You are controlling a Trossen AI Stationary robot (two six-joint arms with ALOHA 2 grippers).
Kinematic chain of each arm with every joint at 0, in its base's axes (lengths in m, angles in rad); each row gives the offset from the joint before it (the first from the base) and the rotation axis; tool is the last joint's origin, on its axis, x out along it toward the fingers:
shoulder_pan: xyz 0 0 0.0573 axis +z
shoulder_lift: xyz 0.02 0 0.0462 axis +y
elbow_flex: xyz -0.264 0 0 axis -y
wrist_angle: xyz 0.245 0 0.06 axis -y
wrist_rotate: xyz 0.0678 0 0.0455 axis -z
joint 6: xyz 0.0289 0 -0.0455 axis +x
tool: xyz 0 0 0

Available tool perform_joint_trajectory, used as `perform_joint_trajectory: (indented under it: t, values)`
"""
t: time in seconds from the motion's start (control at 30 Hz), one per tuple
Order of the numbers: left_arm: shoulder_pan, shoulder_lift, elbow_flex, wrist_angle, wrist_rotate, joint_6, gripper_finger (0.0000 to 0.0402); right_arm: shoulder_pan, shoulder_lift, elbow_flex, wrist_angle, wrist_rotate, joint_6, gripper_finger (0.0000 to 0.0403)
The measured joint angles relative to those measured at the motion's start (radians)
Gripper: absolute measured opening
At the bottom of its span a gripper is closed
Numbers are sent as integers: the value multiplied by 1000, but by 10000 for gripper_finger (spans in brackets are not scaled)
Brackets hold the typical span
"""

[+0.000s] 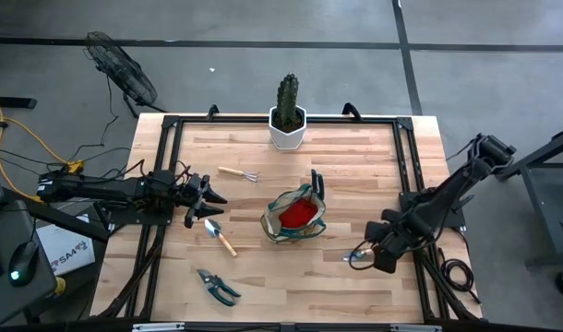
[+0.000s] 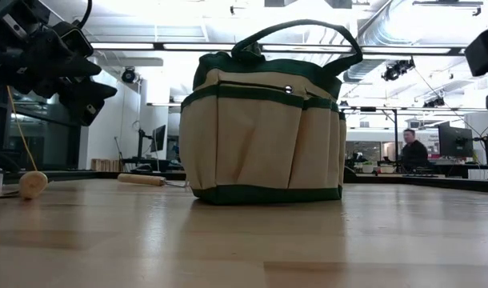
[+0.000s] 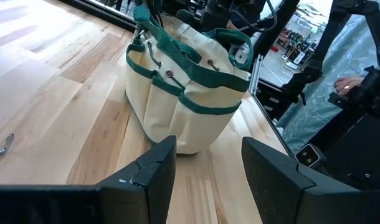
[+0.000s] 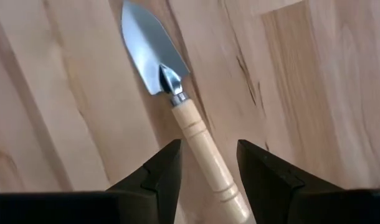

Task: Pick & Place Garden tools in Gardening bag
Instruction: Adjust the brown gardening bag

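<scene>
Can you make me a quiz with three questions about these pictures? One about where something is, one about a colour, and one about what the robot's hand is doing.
1. Where is the red glove?
A in the gardening bag
B on the floor
C on the bare wood

2. What colour is the cactus pot?
A black
B white
C blue

3. How are the fingers of the right gripper at the trowel?
A shut tight
B open
C out of sight

Answers:
1 A: in the high view, red shows inside the bag's open top.
2 B: the pot at the table's far edge is white.
3 B: the right wrist view shows a gap between the fingers, with the trowel's handle in it.
</scene>
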Motion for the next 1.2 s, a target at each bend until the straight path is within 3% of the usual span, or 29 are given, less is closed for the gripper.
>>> perform_joint_trajectory:
  t: [0.23,0.43,0.63,0.73,1.03,1.2]
  values:
    - [0,0,0,0,1,0,180,-1,39,-1,38,41,41,146]
    - [0,0,0,1,-27,-3,180,-45,39,-1,127,328,149,146]
    - [0,0,0,13,-27,8,180,-109,39,-1,229,627,112,146]
    - [0,0,0,25,-37,28,180,-155,39,-1,271,652,66,146]
    - [0,1,0,114,-45,82,180,-321,128,-1,314,654,160,146]
    - [0,37,0,140,-22,82,180,-367,198,-1,360,625,126,122]
